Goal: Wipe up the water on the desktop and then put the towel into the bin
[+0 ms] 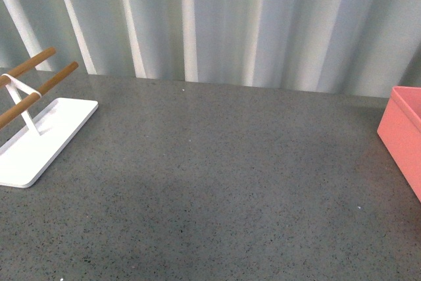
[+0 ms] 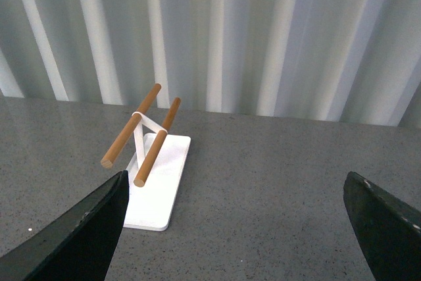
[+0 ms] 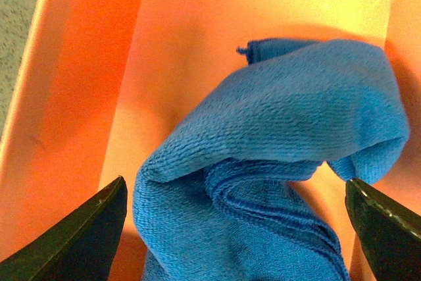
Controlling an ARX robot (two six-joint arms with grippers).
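Note:
The blue towel (image 3: 276, 143) lies crumpled inside the salmon-pink bin (image 3: 85, 97), seen in the right wrist view. My right gripper (image 3: 237, 228) is open just above the towel, its jaws spread to either side of it and holding nothing. The bin (image 1: 404, 133) also shows at the right edge of the front view on the dark speckled desktop (image 1: 210, 182); the towel is hidden there. My left gripper (image 2: 237, 228) is open and empty above the desktop (image 2: 263, 189). Neither arm shows in the front view.
A white rack (image 1: 39, 139) with two wooden rods stands at the far left of the desktop; it also shows in the left wrist view (image 2: 154, 176). A pale corrugated wall (image 1: 217, 18) runs along the desktop's back edge.

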